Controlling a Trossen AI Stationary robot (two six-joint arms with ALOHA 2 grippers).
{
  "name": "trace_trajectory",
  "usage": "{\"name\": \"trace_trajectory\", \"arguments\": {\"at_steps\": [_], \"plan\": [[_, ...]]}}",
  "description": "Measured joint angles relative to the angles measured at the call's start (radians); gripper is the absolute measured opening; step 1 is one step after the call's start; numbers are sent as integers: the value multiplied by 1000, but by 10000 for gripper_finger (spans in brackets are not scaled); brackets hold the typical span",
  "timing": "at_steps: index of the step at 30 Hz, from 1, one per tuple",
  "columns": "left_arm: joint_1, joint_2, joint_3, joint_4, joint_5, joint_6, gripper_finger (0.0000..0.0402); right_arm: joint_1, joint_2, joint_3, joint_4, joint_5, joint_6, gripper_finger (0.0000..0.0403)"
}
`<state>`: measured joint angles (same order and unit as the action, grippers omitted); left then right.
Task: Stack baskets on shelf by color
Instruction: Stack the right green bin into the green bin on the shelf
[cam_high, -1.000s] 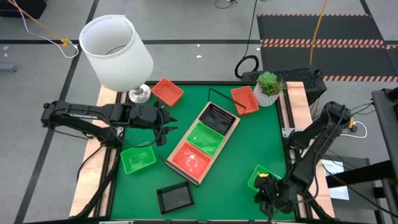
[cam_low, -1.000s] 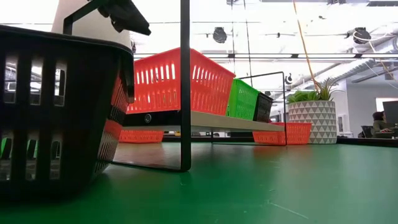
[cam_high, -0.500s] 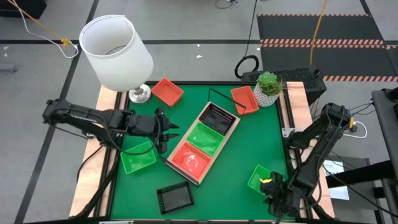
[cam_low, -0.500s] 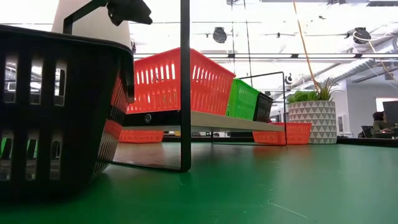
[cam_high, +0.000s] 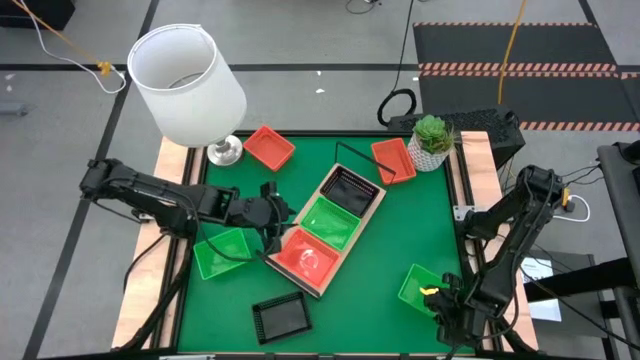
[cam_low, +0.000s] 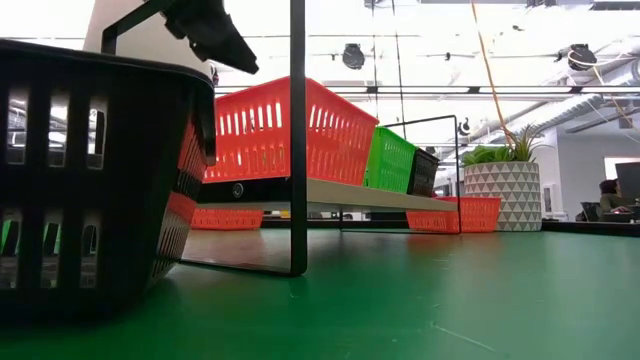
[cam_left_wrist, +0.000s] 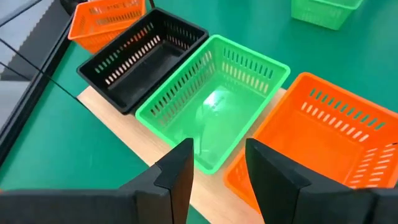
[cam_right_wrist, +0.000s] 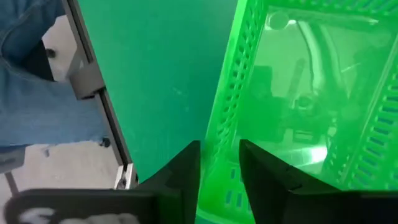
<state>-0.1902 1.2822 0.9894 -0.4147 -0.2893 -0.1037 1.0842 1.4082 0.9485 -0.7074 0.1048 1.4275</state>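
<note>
The shelf (cam_high: 372, 213) lies slantwise mid-table and holds a black basket (cam_high: 350, 187), a green basket (cam_high: 330, 222) and an orange-red basket (cam_high: 305, 256) in a row. My left gripper (cam_high: 274, 226) is open and hangs at the shelf's left side, above the loose green basket (cam_high: 222, 252); it faces the shelf's green basket (cam_left_wrist: 214, 112). My right gripper (cam_high: 441, 297) is at the near right corner on another green basket (cam_high: 416, 284). Loose on the mat are a black basket (cam_high: 280, 317) and two orange-red baskets (cam_high: 268, 147) (cam_high: 392, 160). My right gripper has the green basket's side wall (cam_right_wrist: 219, 163) between its two fingers, one finger (cam_right_wrist: 180, 180) outside and the other (cam_right_wrist: 273, 183) inside the basket. The fingers come from above, pointing steeply down. The basket sits with its bottom on the mat.
A white lamp (cam_high: 188, 85) stands at the far left corner and a potted plant (cam_high: 432, 140) at the far right. The near black basket (cam_low: 90, 180) fills the low view's left side. A person's denim-clad leg (cam_right_wrist: 31, 93) shows beyond the table's edge.
My left gripper has moved toward the table's right and near side and sunk a little, from beside the lamp's foot to the shelf's left side. My right gripper has shifted slightly toward the right edge at the green basket.
</note>
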Motion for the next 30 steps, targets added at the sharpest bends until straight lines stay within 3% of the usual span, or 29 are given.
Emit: {"name": "trace_trajectory", "arguments": {"at_steps": [10, 23, 30], "plan": [[0, -11, 1, 7, -3, 43, 147, -58, 1, 0, -8, 26, -41, 6], [0, -15, 1, -1, -4, 49, 147, -103, 1, 0, 0, 25, -54, 99], [0, -15, 1, 0, -4, 42, 147, -105, 41, 0, -4, 50, -93, 97]]}}
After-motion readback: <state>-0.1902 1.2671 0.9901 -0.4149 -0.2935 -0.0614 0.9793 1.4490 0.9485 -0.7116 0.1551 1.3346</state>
